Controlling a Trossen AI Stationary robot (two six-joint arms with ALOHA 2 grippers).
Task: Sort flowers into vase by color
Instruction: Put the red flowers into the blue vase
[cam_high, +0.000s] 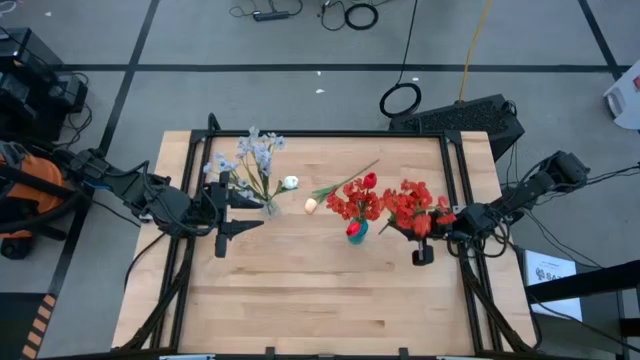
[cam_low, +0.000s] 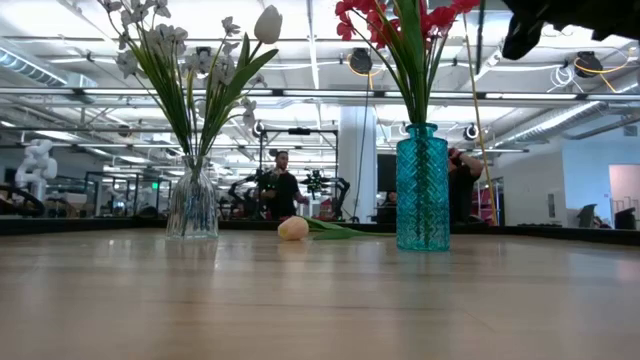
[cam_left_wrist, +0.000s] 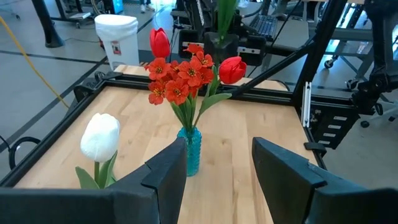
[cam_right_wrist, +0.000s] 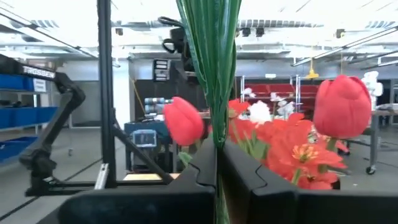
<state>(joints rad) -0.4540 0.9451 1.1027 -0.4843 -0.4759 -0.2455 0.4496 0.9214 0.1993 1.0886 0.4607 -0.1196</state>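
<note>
From above, the left gripper waits with jaws part open and empty beside the clear vase of pale flowers. The right gripper pinches a red bunch just beside the teal vase.

At counter level, a cream bud lies between the vases.

Past the right wrist, jaws clamp green stems.

Table front half free; clear vase, teal vase, cream bud block mid-back.

Table looked light wood, smooth matt; teal vase glossy textured glass; clear vase ribbed glass; flowers matt fabric-like.
</note>
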